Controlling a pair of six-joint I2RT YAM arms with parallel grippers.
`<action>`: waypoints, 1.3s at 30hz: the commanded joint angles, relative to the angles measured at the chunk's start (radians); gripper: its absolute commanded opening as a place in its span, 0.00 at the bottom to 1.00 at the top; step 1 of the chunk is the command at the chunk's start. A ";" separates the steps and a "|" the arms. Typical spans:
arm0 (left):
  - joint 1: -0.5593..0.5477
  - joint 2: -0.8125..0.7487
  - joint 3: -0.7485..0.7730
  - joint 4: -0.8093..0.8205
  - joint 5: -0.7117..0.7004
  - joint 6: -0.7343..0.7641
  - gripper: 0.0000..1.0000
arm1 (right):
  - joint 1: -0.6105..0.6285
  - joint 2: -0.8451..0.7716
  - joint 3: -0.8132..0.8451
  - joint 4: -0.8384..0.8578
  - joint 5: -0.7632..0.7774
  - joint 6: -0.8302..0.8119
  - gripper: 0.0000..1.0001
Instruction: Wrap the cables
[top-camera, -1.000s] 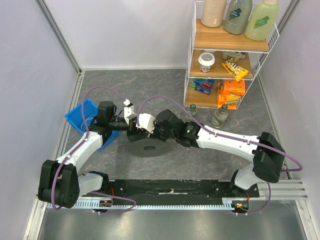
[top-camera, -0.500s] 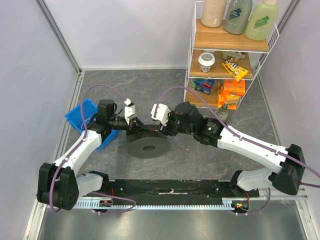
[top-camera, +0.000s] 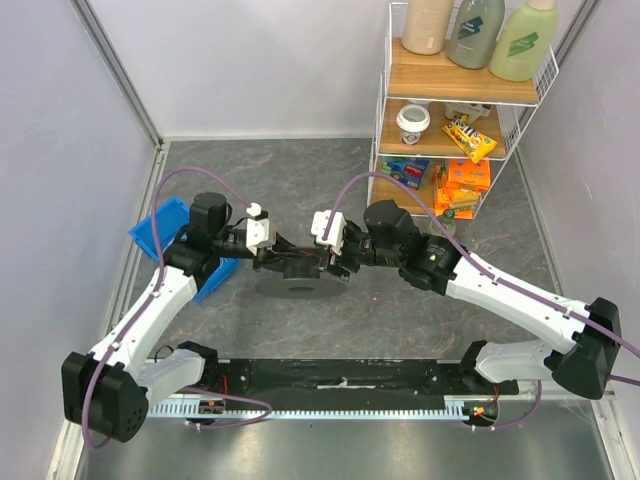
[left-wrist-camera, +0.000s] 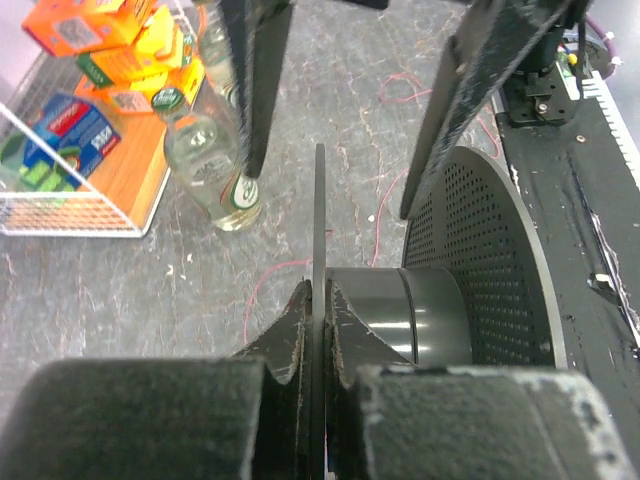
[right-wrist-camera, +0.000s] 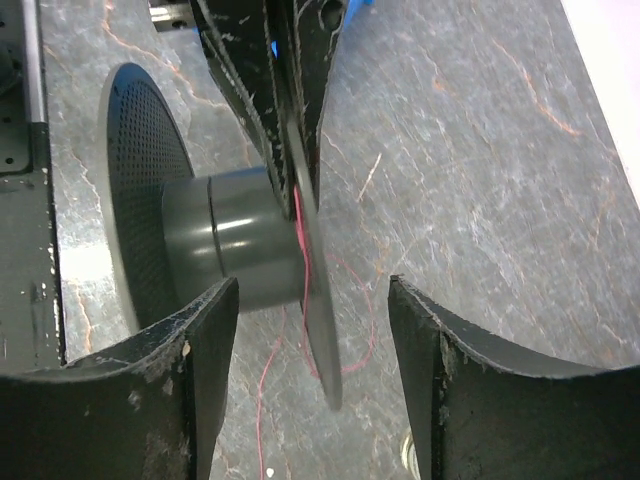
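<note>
A dark grey spool (top-camera: 297, 280) is held up in the air between the two arms. My left gripper (left-wrist-camera: 318, 290) is shut on its thin plain flange (left-wrist-camera: 319, 200). The hub (left-wrist-camera: 410, 310) and the perforated flange (left-wrist-camera: 495, 270) lie on the near side. My right gripper (right-wrist-camera: 310, 285) is open and straddles the far edge of that same thin flange (right-wrist-camera: 318, 330) without touching it. A thin red-pink cable (right-wrist-camera: 300, 232) runs down beside the hub, with loose loops on the floor (right-wrist-camera: 372, 335) (left-wrist-camera: 385, 200). The cable is too thin to make out in the top view.
A wire shelf rack (top-camera: 385, 150) with bottles and snack packs stands at the back right. A glass bottle (top-camera: 440, 232) (left-wrist-camera: 215, 170) stands on the floor before it. A blue bin (top-camera: 160, 235) lies behind my left arm. A black rail (top-camera: 340, 375) runs along the near edge.
My right gripper has opened and straddles the edge of the thin flange. The left gripper stays shut on the flange, and the spool has shifted a little away from the arms' bases.
</note>
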 joint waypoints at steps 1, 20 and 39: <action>-0.039 -0.063 0.054 0.012 0.040 0.093 0.02 | 0.000 -0.009 0.027 0.077 -0.084 -0.026 0.68; -0.057 -0.106 0.060 0.160 -0.001 -0.173 0.02 | 0.000 0.033 0.019 0.109 -0.035 -0.038 0.00; -0.060 -0.020 0.103 -0.099 -0.037 0.130 0.53 | 0.000 -0.007 -0.004 0.153 -0.070 -0.021 0.00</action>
